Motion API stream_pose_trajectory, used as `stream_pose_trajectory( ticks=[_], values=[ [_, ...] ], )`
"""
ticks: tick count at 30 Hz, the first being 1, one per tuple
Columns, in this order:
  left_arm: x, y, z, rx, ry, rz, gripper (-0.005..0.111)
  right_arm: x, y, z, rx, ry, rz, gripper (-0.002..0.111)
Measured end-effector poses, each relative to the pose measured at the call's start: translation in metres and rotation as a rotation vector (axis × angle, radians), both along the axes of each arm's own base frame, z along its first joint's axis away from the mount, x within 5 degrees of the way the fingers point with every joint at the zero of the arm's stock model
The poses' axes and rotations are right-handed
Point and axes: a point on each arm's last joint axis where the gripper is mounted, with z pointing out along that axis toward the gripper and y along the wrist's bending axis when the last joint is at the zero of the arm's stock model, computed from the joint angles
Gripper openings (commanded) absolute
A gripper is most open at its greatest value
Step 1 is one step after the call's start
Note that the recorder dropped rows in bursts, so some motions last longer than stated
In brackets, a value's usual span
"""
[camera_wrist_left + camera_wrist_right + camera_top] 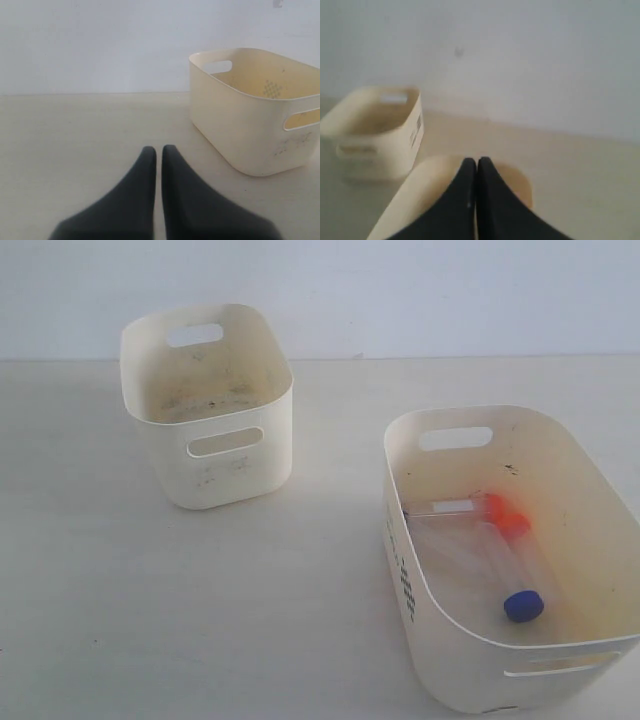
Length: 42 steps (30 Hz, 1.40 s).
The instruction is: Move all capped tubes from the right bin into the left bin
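Observation:
The right bin (560,660), wide and cream, stands at the lower right of the exterior view. In it lie three capped tubes: two with orange caps (490,505) (513,526) and one with a blue cap (523,605). The smaller left bin (210,455) stands farther back on the left, with only smudges showing inside. Neither arm shows in the exterior view. My left gripper (158,150) is shut on nothing, well above the table, with the left bin (250,125) off to one side. My right gripper (477,161) is shut and empty above the blurred rim of the right bin (415,195).
Both bins stand on a pale table (150,620) that ends at a light wall (400,290) behind. The right wrist view also takes in the left bin (375,135), farther off, with dark print on one side.

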Motion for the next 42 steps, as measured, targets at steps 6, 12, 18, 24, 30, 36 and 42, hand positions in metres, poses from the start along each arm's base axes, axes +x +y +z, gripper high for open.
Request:
stream_pose_trajectory(
  ticks=[6, 12, 18, 24, 30, 36, 42],
  values=[
    [0.000, 0.000, 0.000, 0.000, 0.000, 0.000, 0.004, 0.021, 0.010, -0.001, 0.083, 0.349, 0.058, 0.000],
    [0.000, 0.000, 0.000, 0.000, 0.000, 0.000, 0.004, 0.028, 0.010, 0.002, 0.043, 0.330, 0.065, 0.000],
    [0.000, 0.000, 0.000, 0.000, 0.000, 0.000, 0.004, 0.030, 0.005, 0.028, -0.102, 0.525, 0.060, 0.000],
    [0.000, 0.000, 0.000, 0.000, 0.000, 0.000, 0.004, 0.043, 0.007, 0.071, -0.091, 0.636, 0.063, 0.000],
    [0.000, 0.000, 0.000, 0.000, 0.000, 0.000, 0.004, 0.015, 0.012, 0.099, -0.009, 0.414, 0.117, 0.000],
    [0.000, 0.000, 0.000, 0.000, 0.000, 0.000, 0.004, 0.019, 0.008, 0.094, -0.189, 0.441, 0.147, 0.000],
    [0.000, 0.000, 0.000, 0.000, 0.000, 0.000, 0.004, 0.043, 0.020, 0.081, -0.450, 0.462, 0.281, 0.000]
  ],
)
